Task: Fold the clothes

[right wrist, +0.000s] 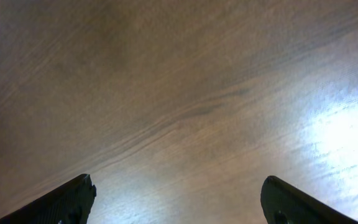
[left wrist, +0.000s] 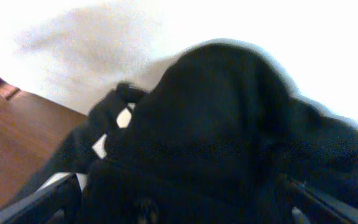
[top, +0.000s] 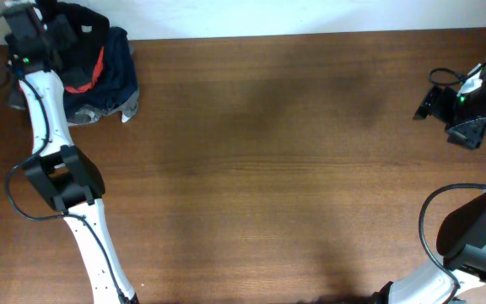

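On the corner pile [top: 115,76], T-shirt [left wrist: 229,124] bunched, directionless

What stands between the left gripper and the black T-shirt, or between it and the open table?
Nothing visible. Black fabric sits between the spread fingers of the left gripper at the garment pile, though I can't confirm it's the T-shirt. The table beside the pile looks bare.
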Robot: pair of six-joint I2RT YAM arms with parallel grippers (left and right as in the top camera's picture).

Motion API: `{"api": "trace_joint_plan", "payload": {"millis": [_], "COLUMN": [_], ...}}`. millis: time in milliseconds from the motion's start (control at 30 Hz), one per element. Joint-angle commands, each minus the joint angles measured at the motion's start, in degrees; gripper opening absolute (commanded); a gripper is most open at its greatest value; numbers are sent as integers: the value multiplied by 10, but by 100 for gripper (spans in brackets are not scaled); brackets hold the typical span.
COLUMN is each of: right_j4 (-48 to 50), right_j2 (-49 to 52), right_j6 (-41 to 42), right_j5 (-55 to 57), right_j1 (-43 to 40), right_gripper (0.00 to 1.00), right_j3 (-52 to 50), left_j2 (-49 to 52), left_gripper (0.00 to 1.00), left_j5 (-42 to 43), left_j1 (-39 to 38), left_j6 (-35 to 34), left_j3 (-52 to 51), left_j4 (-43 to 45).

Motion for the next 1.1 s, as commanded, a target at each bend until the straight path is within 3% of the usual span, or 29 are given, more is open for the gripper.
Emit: {"api": "trace_joint_plan", "payload": {"millis": [0, 133, 300, 533, 667, 733, 1067], "right_j4": [7, 6, 1, -56, -85, -93, -102], "right_j2": [4, 3, -4, -43, -76, -96, -157], "right_j6": [-46, -73, -74, -144, -161, -161, -159], "right_j5": [7, 4, -81, -111, -97, -94, -94], "right_j1": [2, 2, 3, 48, 92, 109, 152], "right_gripper": [89, 89, 89, 89, 91, 99, 99], "right_j3": [8, 40, 148, 300, 355, 372, 378], "left_j2": [-121, -188, -261, -307, -307, -307, -307], "left_gripper": [99, 99, 99, 99, 99, 99, 99], "left_j5": [21, 45, 111, 323, 335, 335, 335], "left_j1": [-13, -28, -48, -98, -126, -136, -157], "left_j6": [13, 12, 6, 6, 7, 7, 7], "left_j3": [2, 2, 2, 2, 2, 2, 2], "left_j4": [-35, -131, -269, -355, -403, -416, -416]}}
